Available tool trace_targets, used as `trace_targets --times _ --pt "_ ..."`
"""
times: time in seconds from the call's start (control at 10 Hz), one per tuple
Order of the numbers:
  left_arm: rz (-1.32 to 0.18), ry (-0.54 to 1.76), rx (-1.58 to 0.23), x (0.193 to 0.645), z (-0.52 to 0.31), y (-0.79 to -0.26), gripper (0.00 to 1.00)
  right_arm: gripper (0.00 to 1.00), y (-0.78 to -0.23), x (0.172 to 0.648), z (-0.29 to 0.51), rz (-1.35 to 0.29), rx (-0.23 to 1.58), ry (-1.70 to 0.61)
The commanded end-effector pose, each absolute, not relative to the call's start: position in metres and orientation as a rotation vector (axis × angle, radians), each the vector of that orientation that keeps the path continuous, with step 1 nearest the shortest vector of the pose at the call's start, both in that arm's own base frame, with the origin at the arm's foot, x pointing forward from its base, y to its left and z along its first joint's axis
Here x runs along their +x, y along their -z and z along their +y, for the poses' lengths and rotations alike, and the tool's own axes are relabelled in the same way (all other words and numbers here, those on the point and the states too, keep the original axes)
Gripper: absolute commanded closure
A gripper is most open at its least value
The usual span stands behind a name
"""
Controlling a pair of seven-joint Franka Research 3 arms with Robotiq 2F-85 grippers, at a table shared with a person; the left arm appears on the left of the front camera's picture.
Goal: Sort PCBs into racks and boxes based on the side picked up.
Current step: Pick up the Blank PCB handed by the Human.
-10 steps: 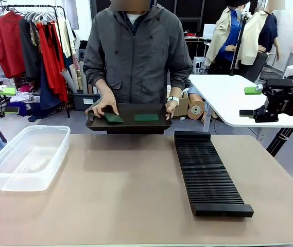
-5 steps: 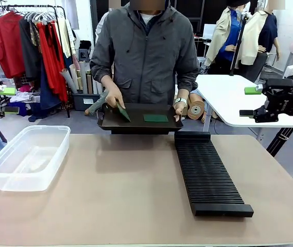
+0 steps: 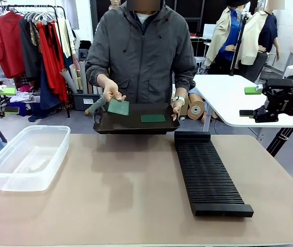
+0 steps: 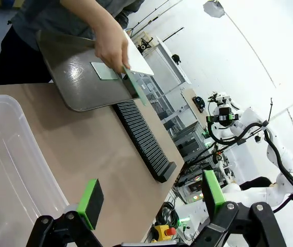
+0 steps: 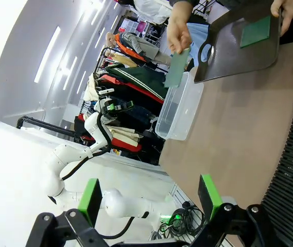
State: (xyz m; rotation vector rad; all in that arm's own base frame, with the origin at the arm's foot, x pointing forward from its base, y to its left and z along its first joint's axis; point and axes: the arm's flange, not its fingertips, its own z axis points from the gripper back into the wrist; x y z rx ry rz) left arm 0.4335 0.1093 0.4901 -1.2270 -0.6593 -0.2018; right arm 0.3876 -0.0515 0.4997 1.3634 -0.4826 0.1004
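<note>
I count two PCBs, one rack (image 3: pixel 208 172), one box (image 3: pixel 28 157) and one black tray (image 3: pixel 136 126). My left gripper (image 4: pixel 151 198) and my right gripper (image 5: pixel 150 199) both have their green pads spread wide with nothing between them, well apart from the boards. One PCB (image 3: pixel 118 107) is pinched in the person's hand (image 3: pixel 109 91) above the tray's left end, tilted up with its lighter face toward me; fingers cover its upper corner. The other PCB (image 3: pixel 153 118) lies flat in the tray, long axis across the table (image 3: pixel 125 195). The person's other hand (image 3: pixel 177 107) grips the tray's right end. The tray is held up off the table. The rack's long axis runs from the far edge toward me, on my right; the box sits at my left
</note>
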Motion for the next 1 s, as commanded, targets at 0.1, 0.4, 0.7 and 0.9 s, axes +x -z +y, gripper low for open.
trace_targets --times 0.1,0.4,0.7,0.9 --pt "-0.652 0.190 -1.233 0.433 0.109 -0.492 0.00 0.00 -0.503 0.387 -0.051 -0.473 1.377 -0.083" --pt "-0.629 0.248 -1.228 0.457 0.083 -0.489 0.00 0.00 -0.503 0.387 -0.051 -0.473 1.377 -0.083" --pt "-0.526 0.330 -1.226 0.483 0.038 -0.480 0.00 0.00 -0.503 0.387 -0.051 -0.473 1.377 -0.083" --pt "-0.459 0.374 -1.220 0.493 0.010 -0.463 0.00 0.00 -0.503 0.387 -0.051 -0.473 1.377 -0.083"
